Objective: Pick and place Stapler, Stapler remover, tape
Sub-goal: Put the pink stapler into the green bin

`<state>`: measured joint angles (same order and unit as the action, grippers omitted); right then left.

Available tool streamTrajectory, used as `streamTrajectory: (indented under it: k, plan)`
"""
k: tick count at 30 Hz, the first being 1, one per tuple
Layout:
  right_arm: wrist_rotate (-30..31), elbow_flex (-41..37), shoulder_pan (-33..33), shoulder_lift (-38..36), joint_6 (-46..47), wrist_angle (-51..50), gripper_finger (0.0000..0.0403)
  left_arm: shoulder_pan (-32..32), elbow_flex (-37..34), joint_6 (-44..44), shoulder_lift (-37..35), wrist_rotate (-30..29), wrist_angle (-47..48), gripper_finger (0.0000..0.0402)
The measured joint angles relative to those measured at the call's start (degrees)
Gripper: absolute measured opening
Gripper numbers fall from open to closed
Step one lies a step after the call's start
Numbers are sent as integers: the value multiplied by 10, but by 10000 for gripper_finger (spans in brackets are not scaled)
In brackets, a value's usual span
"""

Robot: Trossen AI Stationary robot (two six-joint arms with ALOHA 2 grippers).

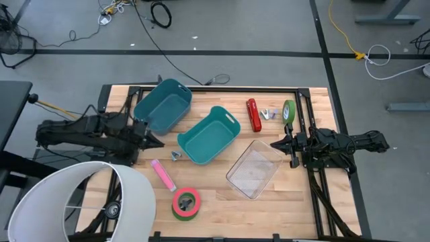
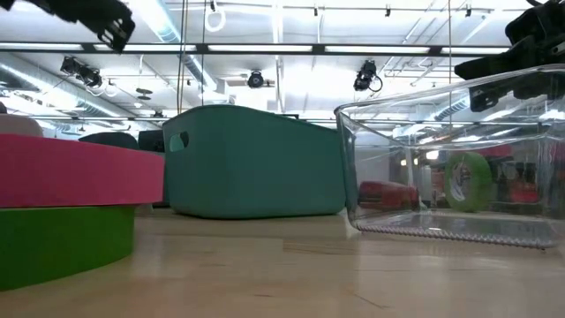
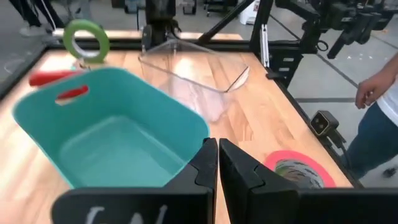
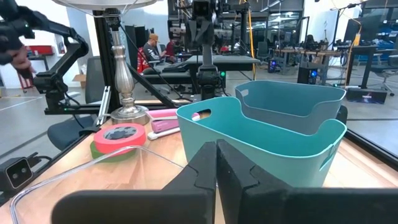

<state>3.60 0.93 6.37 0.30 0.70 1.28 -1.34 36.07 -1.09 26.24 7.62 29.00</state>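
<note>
A red stapler [image 1: 253,114] lies near the far edge, with a small staple remover [image 1: 269,113] beside it and a green tape roll [image 1: 289,112] standing on its edge. A pink stapler [image 1: 163,175] and a small metal remover [image 1: 176,155] lie near the middle. The red tape roll with green underside [image 1: 186,203] lies flat near the near edge. My left gripper [image 1: 158,140] hovers shut beside the left teal bin [image 1: 163,105]. My right gripper [image 1: 275,144] hovers shut at the clear container's [image 1: 254,169] far right corner. In the wrist views both grippers [image 3: 217,163] [image 4: 216,163] are shut and hold nothing.
A second teal bin [image 1: 209,134] sits mid-table, tilted. A lamp with a white shade [image 1: 80,198] covers the near left corner; its metal stem [image 4: 126,81] stands behind the red tape [image 4: 119,138]. A person [image 3: 379,118] stands beyond the table's near edge.
</note>
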Motion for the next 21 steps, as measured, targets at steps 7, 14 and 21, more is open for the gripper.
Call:
streamTrajectory:
  k: [7,14,21]
  plan:
    - [0,0,0,0,-1,0,15,0,60,33,0,-44,39,18]
    - [0,0,0,0,-1,0,15,0,65,42,7,-54,42,18]
    - [0,0,0,0,1,0,15,0,64,93,52,-5,43,18]
